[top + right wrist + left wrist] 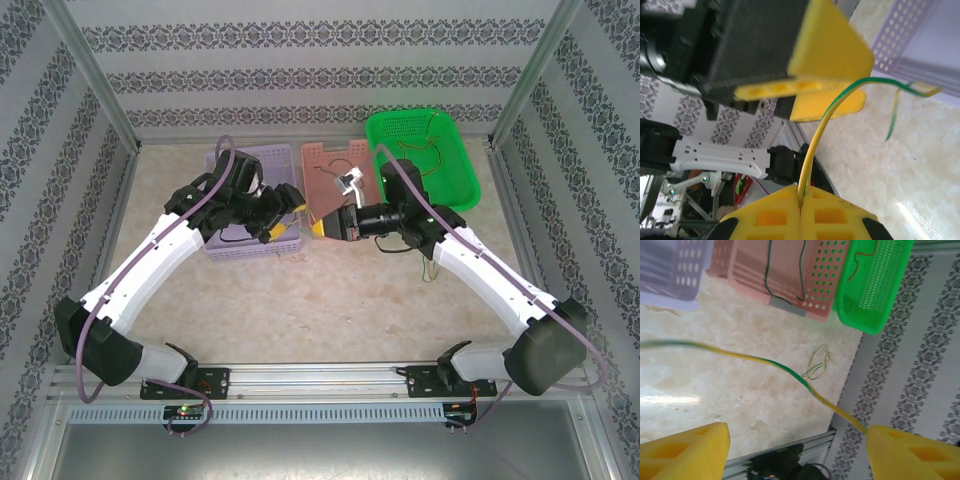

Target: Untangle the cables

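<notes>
A green-and-yellow cable rises from my right gripper, which is shut on it. It passes the yellow finger of my left gripper and ends in a free bent tip. In the left wrist view the same cable stretches across above the table and meets the inner tip of the right-hand finger. My left gripper is open, jaws wide apart. From above, both grippers meet nose to nose over the front part of the lilac and pink baskets.
A lilac basket, a pink basket holding a dark green cable, and a green basket holding an orange-red cable stand at the back. A small yellow-green loop lies on the table by the right wall.
</notes>
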Controlling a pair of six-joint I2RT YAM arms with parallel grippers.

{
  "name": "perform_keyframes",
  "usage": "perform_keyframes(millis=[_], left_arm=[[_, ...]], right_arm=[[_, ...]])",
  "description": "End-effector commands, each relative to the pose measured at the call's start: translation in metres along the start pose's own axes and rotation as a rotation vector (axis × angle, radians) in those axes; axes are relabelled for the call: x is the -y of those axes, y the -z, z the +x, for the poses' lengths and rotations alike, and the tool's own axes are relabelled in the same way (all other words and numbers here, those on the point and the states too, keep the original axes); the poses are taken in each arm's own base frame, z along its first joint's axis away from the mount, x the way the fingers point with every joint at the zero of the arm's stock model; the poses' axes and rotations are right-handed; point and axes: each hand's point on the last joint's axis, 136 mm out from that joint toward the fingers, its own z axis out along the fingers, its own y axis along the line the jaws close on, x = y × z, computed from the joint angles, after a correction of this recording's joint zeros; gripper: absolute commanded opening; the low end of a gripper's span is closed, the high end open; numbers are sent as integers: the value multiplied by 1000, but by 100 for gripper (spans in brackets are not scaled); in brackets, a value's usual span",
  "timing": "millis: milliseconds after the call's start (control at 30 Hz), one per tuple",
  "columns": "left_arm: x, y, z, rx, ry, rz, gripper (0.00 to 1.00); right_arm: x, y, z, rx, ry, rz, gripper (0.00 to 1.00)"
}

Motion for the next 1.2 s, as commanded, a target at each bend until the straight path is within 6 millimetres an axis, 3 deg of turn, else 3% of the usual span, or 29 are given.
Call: perform_keyframes(millis=[0, 200, 333, 500, 567, 633, 667, 833, 967, 1000, 1067, 1167], left_arm=[[28, 8, -7, 22, 20, 114, 72], [25, -3, 4, -57, 110, 137, 68], [13, -13, 17, -138, 213, 109, 58], [8, -16, 18, -145, 252, 87, 44], [9, -18, 16, -139, 246, 96, 33], [10, -16, 13, -120, 223, 93, 5], [11, -14, 11, -106, 195, 84, 0], [17, 2, 4, -55, 4, 15, 0], [27, 3, 1, -31, -3, 83, 0], [29, 3, 1, -28, 5, 98, 0], [33, 2, -1, -21, 37, 132, 0], [35, 3, -4, -9, 86, 147, 0]], right_arm=[[-3, -6, 5, -37, 50, 10, 0], [3, -15, 13, -82, 83, 54, 0], [7, -19, 12, -85, 138, 117, 0], [6, -28, 17, -119, 188, 141, 0], [4, -32, 20, -139, 193, 134, 0], [3, -35, 23, -154, 183, 123, 0], [1, -37, 25, -165, 168, 106, 0], [-15, -42, 39, -284, 60, -27, 0], [-26, -30, 26, -224, 60, -63, 0], [-31, -26, 19, -194, 63, -81, 4], [-40, -15, 5, -130, 72, -109, 24], [-41, 2, -8, -36, 105, -85, 40]])
